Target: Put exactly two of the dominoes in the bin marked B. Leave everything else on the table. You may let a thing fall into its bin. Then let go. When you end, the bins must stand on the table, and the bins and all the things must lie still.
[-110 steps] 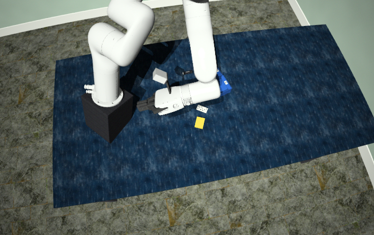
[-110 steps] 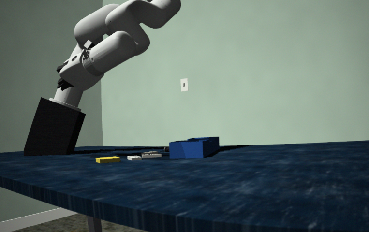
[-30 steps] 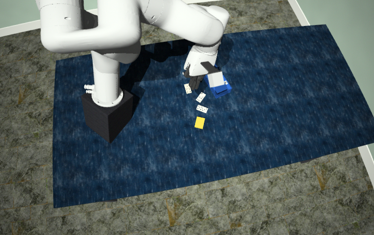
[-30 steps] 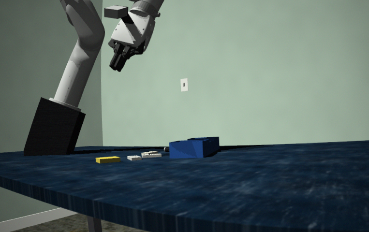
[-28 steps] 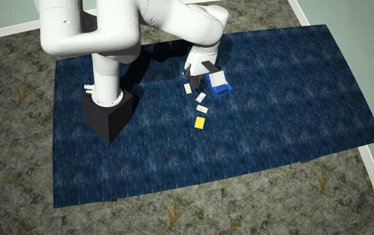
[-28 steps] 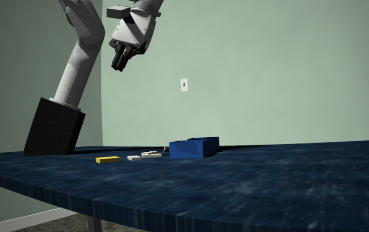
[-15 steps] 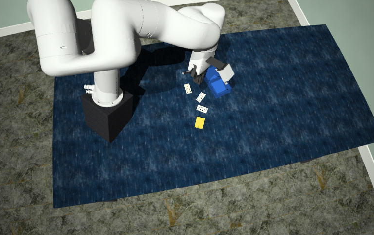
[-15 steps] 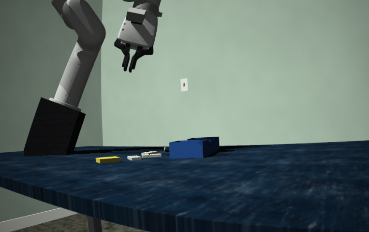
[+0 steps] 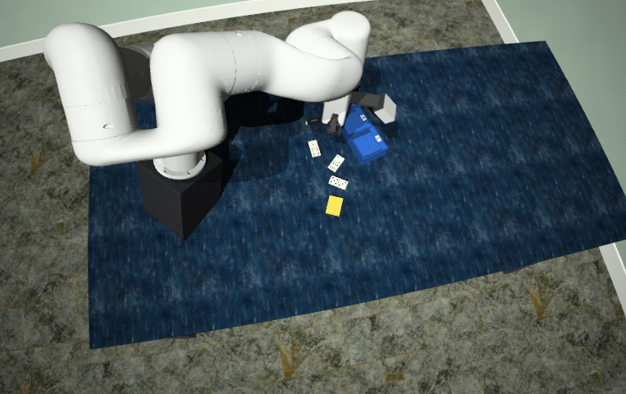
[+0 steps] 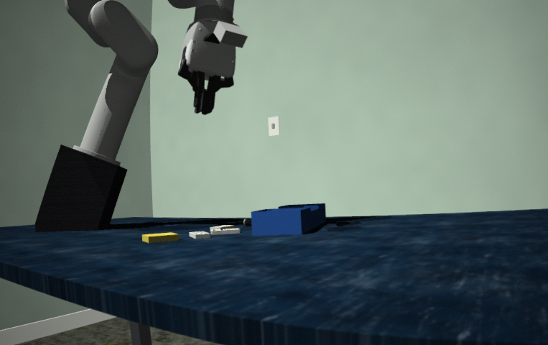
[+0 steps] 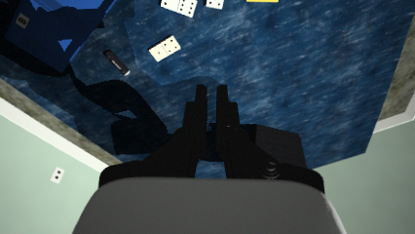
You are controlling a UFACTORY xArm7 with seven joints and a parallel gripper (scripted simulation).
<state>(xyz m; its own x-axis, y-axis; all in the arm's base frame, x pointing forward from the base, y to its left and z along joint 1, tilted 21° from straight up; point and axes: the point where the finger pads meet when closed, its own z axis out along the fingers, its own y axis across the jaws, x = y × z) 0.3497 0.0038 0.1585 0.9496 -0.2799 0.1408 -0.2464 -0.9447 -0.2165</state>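
Note:
Three white dominoes lie flat on the blue table: one (image 9: 314, 148) nearest the arm, one (image 9: 335, 162) in the middle, one (image 9: 338, 182) nearest the yellow block. In the wrist view the near domino (image 11: 164, 49) shows whole and the other two (image 11: 179, 6) are cut by the top edge. Two blue bins (image 9: 364, 138) stand side by side, each with a small label; I cannot read which is B. My gripper (image 10: 203, 103) hangs high above the table, near the bins, with its fingers shut and nothing between them.
A flat yellow block (image 9: 334, 205) lies beyond the dominoes. A small dark cylinder (image 11: 116, 62) lies on the table next to the bins. The arm's black base (image 9: 179, 194) stands at the left of the table.

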